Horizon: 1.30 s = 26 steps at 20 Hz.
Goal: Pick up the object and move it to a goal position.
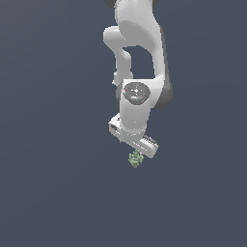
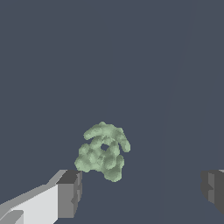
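Pale-green and matte, the object (image 2: 103, 151) is a small knobbly clump of rounded bumps with an irregular outline; in the wrist view a little dark hole shows near its middle, and lobes curl around that hole like a loose knot. It lies on a flat, featureless slate-grey surface (image 1: 53, 193); that surface fills the background of both views with no visible texture or edge.

In the exterior view the clump (image 1: 135, 158) sits just under the lower end of the gripper (image 1: 140, 150), peeking out beneath the white hand; it is much smaller than the hand above it. The arm (image 1: 137, 58) is smooth, glossy white with rounded, bulbous links and darker grey seams at the joints; a round cap with small coloured marks faces the camera on the wrist link.

In the wrist view the gripper (image 2: 142, 190) stands wide apart; one blocky dark-grey fingertip (image 2: 69, 192) on a white angular finger sits near the clump's lower edge, and the other dark fingertip (image 2: 213, 189) is at the frame's far edge, well apart from the clump. Neither pad touches the clump; the clump lies off centre, closer to the first fingertip, and nothing is held between the jaws.
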{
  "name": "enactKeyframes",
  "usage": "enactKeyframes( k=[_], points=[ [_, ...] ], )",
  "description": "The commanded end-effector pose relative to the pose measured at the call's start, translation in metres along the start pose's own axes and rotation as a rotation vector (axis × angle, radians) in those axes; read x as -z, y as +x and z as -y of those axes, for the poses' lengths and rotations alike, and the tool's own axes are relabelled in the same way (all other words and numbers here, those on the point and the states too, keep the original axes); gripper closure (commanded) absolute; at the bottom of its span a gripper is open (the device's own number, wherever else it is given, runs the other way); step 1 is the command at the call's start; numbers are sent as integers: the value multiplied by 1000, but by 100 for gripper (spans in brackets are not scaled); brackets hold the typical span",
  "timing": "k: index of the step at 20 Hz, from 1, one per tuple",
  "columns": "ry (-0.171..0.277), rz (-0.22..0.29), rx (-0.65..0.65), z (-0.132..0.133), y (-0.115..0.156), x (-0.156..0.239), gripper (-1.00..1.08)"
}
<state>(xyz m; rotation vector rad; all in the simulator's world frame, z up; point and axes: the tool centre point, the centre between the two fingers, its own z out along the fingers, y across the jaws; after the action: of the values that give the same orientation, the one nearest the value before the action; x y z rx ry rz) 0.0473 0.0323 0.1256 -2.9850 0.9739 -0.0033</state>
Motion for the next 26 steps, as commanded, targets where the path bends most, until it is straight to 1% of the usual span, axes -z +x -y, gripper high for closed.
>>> enactKeyframes(
  k=[1,7,13,19,26],
  points=[
    [0,1,-64,6,0,-6,-92],
    [-1,1,-192,19,-2,-18,-92],
    [-2,1,-275,27,-3,-26,-92],
    [-2,1,-313,30,-3,-30,-92],
    [-3,1,-312,30,-4,-36,-92]
  ],
)
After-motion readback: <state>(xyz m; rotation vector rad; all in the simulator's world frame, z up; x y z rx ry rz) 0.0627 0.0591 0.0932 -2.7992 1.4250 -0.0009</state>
